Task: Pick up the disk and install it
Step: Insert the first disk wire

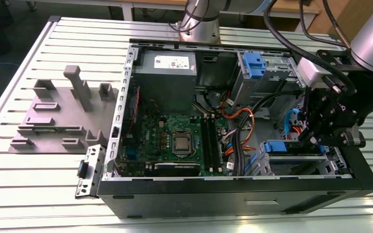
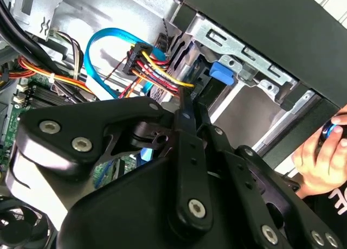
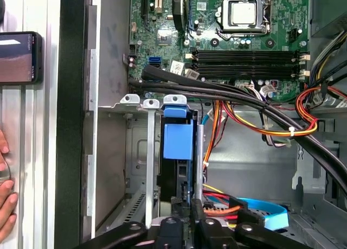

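Observation:
The disk [image 1: 283, 148] sits edge-on in the drive cage at the case's near corner on the exterior view's right, its blue end tab [image 3: 176, 138] toward the motherboard. My gripper [image 1: 311, 141] hangs inside the case right at the disk's other end. In the second wrist view the fingers [image 2: 185, 110] are pressed together, tips by the disk's dark edge [image 2: 201, 78] and the blue tab [image 2: 222, 72]. In the first wrist view my gripper [image 3: 190, 205] meets the disk's edge [image 3: 174, 178]. Nothing shows between the fingers.
Red, yellow and blue cables [image 2: 146, 62] crowd the cage beside the fingers. A second blue caddy [image 1: 254, 65] sits in the upper bay; a grey power-supply box [image 1: 167, 68] at the back. A person's hand [image 2: 320, 157] and phone [image 3: 19, 56] are just outside the case wall. Grey fixture [image 1: 63, 111] lies on the table.

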Motion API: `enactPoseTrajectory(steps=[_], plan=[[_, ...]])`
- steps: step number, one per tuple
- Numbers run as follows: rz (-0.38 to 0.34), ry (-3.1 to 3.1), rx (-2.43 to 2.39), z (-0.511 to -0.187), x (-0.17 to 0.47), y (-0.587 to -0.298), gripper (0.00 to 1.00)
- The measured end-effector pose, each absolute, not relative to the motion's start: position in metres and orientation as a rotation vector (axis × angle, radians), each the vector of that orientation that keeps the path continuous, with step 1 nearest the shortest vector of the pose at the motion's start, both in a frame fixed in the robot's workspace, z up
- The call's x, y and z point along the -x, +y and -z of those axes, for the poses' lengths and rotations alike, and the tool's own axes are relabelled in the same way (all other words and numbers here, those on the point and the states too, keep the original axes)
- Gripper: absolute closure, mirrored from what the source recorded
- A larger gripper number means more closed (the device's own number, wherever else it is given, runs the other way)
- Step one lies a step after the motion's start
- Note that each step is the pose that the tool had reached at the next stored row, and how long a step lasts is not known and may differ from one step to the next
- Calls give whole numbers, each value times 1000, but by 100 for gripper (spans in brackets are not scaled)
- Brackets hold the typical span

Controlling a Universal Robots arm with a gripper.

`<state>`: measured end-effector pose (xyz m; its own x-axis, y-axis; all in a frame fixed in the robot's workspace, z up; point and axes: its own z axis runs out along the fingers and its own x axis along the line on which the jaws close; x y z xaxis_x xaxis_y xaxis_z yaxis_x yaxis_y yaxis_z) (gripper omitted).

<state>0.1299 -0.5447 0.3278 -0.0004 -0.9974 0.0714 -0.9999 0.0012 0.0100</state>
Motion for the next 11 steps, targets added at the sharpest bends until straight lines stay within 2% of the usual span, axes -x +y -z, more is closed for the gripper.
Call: enactPoseTrajectory(steps=[1,2,11], plan=[[-67,-2181,-2179,-328,-130,-545,82],[-67,-2181,-2179,-328,-130,-545,76],[-68,-2181,-2179,-339,-130,-545,76]])
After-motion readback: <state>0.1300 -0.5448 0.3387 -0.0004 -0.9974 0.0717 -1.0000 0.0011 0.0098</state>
